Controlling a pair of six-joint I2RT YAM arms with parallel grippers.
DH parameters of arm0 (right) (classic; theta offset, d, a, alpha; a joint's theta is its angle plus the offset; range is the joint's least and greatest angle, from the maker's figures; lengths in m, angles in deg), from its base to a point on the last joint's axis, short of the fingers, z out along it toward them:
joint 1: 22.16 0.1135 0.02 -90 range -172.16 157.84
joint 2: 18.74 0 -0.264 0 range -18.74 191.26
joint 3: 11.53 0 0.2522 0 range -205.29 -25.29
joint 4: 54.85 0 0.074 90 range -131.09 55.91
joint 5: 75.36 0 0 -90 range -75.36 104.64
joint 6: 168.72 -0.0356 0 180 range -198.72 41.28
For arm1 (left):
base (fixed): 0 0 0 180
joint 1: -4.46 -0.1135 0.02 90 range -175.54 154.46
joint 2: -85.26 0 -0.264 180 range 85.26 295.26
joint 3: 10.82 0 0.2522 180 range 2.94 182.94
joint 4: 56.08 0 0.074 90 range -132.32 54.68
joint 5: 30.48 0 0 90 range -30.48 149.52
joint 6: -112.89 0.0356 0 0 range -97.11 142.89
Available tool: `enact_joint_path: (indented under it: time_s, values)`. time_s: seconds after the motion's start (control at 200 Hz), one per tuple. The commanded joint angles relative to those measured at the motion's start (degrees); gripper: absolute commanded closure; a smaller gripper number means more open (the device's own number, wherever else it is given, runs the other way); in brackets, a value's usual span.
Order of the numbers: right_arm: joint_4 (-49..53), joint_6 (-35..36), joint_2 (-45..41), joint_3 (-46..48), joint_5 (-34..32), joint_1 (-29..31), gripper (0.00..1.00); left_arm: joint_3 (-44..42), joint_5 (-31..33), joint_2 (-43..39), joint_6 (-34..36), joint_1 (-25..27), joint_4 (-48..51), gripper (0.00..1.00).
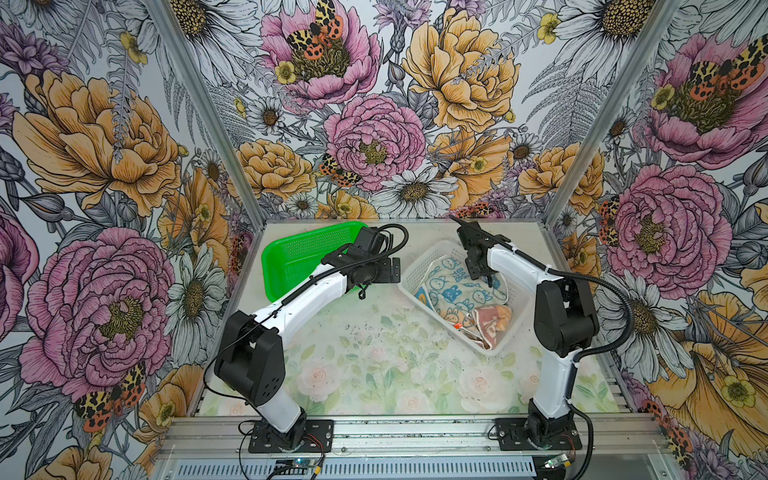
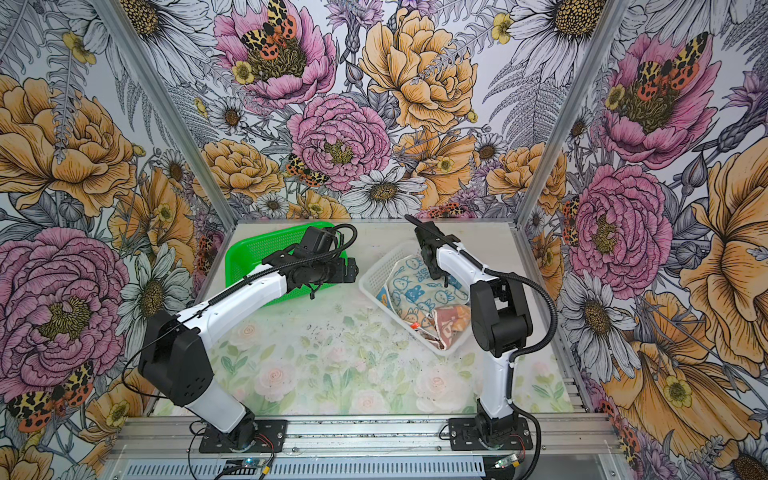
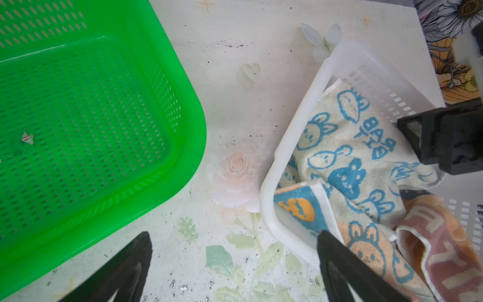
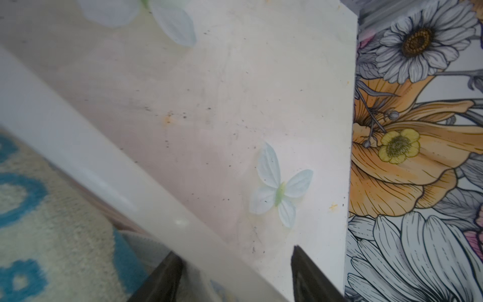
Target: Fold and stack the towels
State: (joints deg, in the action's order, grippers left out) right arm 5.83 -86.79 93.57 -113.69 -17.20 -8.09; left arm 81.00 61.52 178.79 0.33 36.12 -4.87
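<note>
The towels lie crumpled in a white mesh basket (image 1: 419,264) (image 3: 295,125) at the right rear of the table. A cream towel (image 1: 457,286) (image 3: 350,146) with blue rabbit prints is on top. A blue corner (image 3: 295,206) pokes out under it. An orange towel (image 1: 496,318) (image 3: 444,248) lies at the basket's near end. My right gripper (image 1: 490,279) (image 4: 236,253) is open and straddles the basket's far rim (image 4: 78,157), one finger inside by the cream towel (image 4: 52,209), one outside. My left gripper (image 1: 365,286) (image 3: 234,235) hangs wide open over bare table between the two baskets, holding nothing.
An empty green mesh basket (image 1: 291,257) (image 3: 91,117) stands at the left rear, partly under the left arm. The flowered back wall (image 4: 418,157) rises close behind the white basket. The floral table surface (image 1: 374,374) stretches toward the front.
</note>
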Motion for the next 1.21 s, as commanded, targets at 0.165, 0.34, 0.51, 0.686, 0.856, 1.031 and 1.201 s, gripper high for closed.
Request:
enact_joint_path:
  time_s: [0.165, 0.34, 0.51, 0.686, 0.856, 1.031, 1.201]
  values:
    - [0.1, -2.4, 1.8, -4.9, -3.9, -9.0, 0.23, 1.8, -1.0, 0.3, 0.7, 0.6, -0.6, 0.01]
    - [0.9, -6.3, -6.7, -5.2, 8.1, -6.9, 0.13, 1.3, -0.6, -0.3, 1.2, -0.1, -0.5, 0.01]
    - [0.9, -9.5, -13.9, -0.9, 22.1, -0.5, 0.12, 1.7, -1.7, -0.7, 1.2, -2.0, -0.5, 0.01]
    - [0.7, -11.9, -14.1, 3.8, 27.8, 7.2, 0.15, 1.4, -1.5, -2.3, 1.4, -3.8, -0.5, 0.01]
    - [0.7, -12.7, -10.6, 5.9, 28.8, 12.1, 0.22, 0.5, -1.3, -4.0, 1.3, -4.3, -0.5, 0.01]
    - [0.7, -13.1, -7.1, 6.8, 23.9, 14.1, 0.41, -1.0, -1.0, -5.9, 1.4, -4.4, -0.5, 0.01]
    - [0.8, -10.8, -5.5, 6.7, 18.1, 13.4, 0.67, -2.0, -1.2, -6.9, 1.5, -5.1, -0.5, 0.01]
